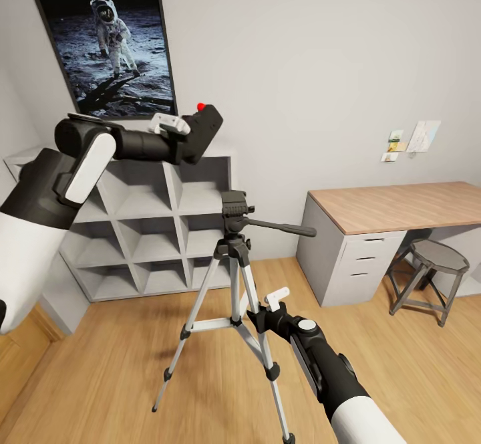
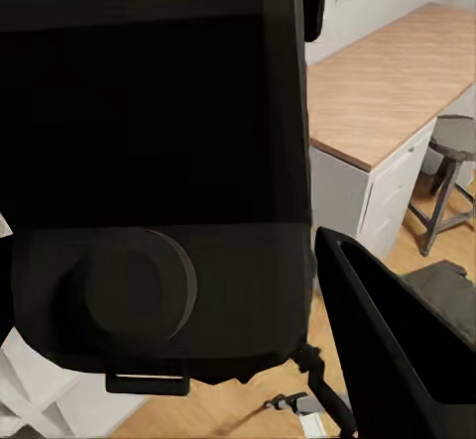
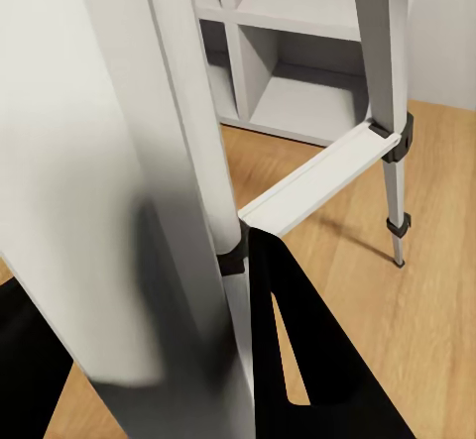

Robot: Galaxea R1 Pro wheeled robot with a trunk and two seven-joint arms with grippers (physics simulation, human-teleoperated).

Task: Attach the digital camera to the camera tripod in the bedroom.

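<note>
Fingers of the left gripper (image 1: 182, 138) clamp the digital camera (image 1: 202, 131), a matte black box with a round red button on top, held high above and to the left of the camera tripod (image 1: 235, 283). Lower down, the right gripper (image 1: 257, 315) closes its black fingers (image 3: 297, 350) around a smooth silver leg. Behind stand a white cube shelf (image 1: 157, 223) and a wood-topped desk (image 1: 394, 206).
</note>
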